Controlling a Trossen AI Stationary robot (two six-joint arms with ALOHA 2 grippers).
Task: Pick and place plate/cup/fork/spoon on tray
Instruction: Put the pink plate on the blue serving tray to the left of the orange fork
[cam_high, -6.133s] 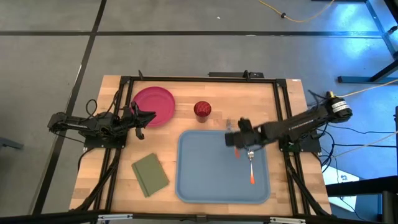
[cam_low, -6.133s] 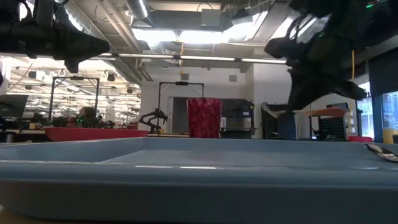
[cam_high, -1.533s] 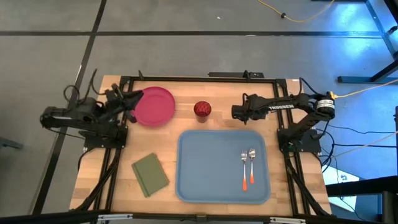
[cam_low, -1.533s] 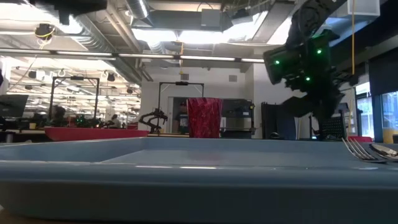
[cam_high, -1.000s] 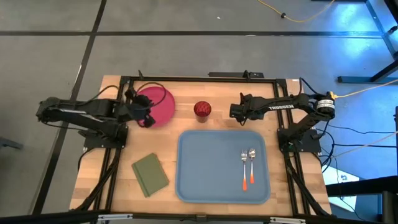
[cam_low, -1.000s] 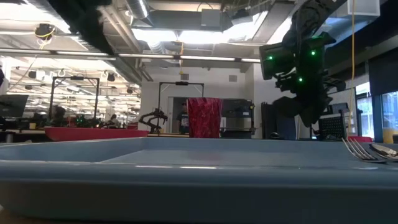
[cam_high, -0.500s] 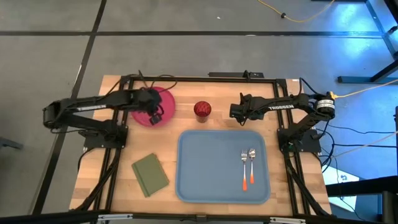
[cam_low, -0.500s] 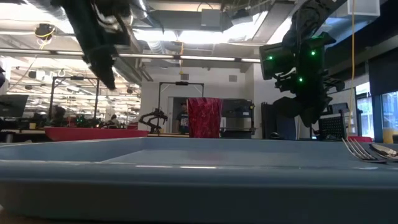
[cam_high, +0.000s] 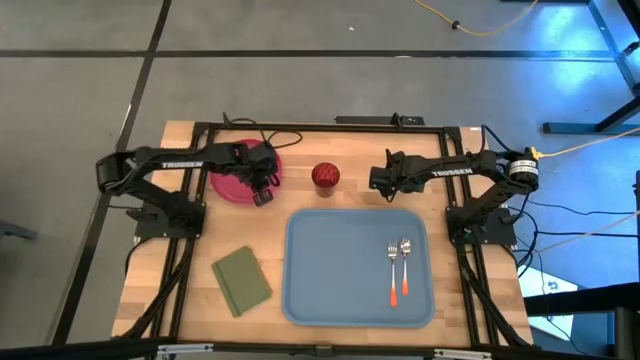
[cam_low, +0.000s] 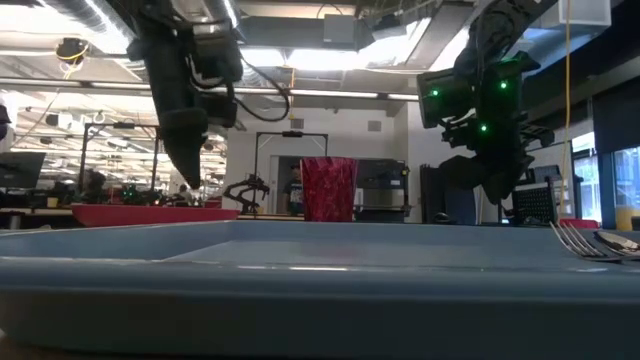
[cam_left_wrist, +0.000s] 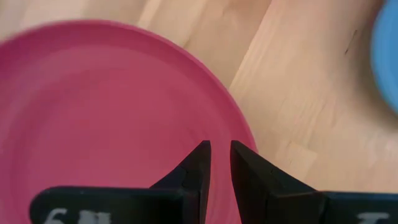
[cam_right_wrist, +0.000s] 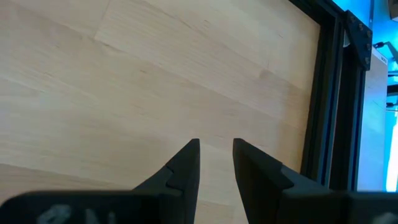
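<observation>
Plate (cam_high: 237, 176) lies flat on the table's far left, off the tray (cam_high: 330, 270); left gripper (cam_left_wrist: 220, 163) hovers over its rim, fingers narrowly apart, holding nothing. Looks light, stiff, probably slick, so pinch the thin rim edge. Right gripper (cam_right_wrist: 216, 158) waits near the cup (cam_high: 325, 176), also narrow.

"TROSSEN" in white on left arm (cam_high: 175, 164) & right arm (cam_high: 447, 172).
</observation>
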